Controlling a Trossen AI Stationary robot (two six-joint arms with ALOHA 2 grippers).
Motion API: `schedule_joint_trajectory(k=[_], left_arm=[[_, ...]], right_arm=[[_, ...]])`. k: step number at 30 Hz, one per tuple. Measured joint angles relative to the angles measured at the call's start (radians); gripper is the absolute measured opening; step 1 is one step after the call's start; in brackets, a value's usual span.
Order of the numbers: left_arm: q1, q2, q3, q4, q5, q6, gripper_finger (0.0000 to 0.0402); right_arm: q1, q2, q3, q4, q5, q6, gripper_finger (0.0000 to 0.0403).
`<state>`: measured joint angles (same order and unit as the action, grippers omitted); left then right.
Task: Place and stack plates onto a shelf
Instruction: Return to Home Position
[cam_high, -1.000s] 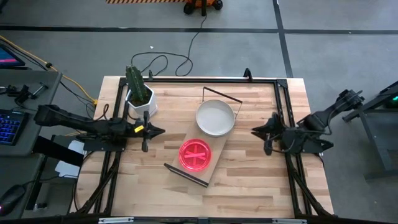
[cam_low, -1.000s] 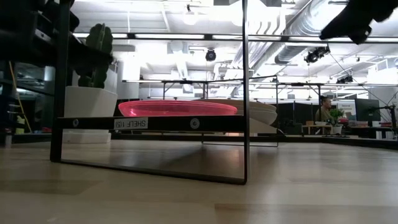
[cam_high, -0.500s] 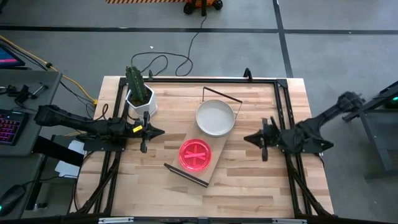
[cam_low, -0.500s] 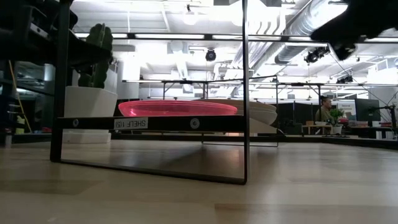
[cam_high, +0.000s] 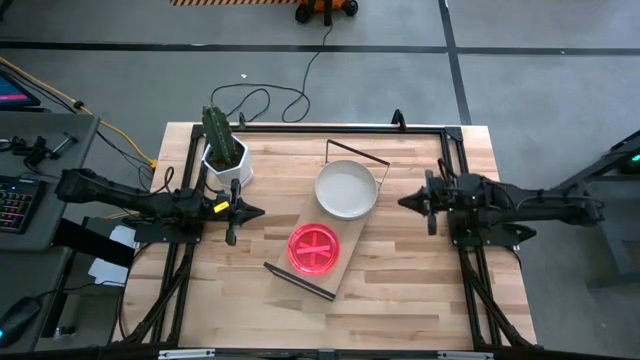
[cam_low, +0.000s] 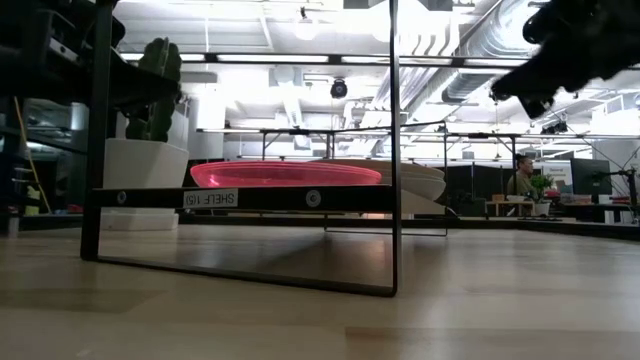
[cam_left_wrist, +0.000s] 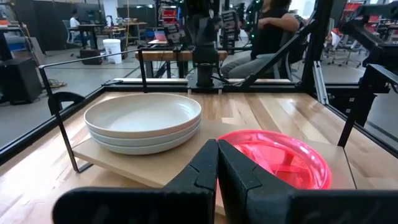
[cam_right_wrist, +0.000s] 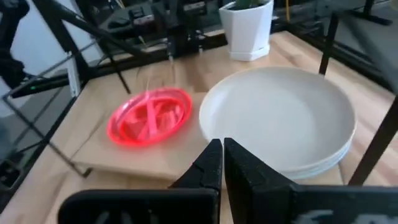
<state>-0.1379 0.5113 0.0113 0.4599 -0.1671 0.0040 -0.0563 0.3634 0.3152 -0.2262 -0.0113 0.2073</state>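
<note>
I see the butcher-block tabletop (cam_high: 400, 300) ringed by a black frame, on a grey floor with cables trailing from its far edge. A cactus pot (cam_high: 225, 160) stands near the far-left corner. The low view looks into an open workshop with ceiling ducts and a person (cam_low: 520, 175) seated far back.

The shelf (cam_high: 350, 228) lies at a slant mid-tabletop. The white plates (cam_high: 347, 189) are stacked on its end nearer the far edge, and the pink plates (cam_high: 315, 248) on the end nearer the front edge.

My left gripper (cam_high: 258, 211) hangs over the left side, fingers pressed together on nothing. My right gripper (cam_high: 405, 203) is over the right side, also closed and empty.

Since half a second ago, the right gripper has shifted slightly toward the far edge and its arm has stretched out straighter. The left arm, shelf and plates have not moved.
</note>
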Motion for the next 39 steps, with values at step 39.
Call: schedule_joint_trajectory(k=[39], left_arm=[[0.000, -0.016, 0.001, -0.054, 0.000, -0.001, 0.0000]], right_arm=[[0.366, -0.261, -0.305, 0.276, 0.208, -0.098, 0.0000]])
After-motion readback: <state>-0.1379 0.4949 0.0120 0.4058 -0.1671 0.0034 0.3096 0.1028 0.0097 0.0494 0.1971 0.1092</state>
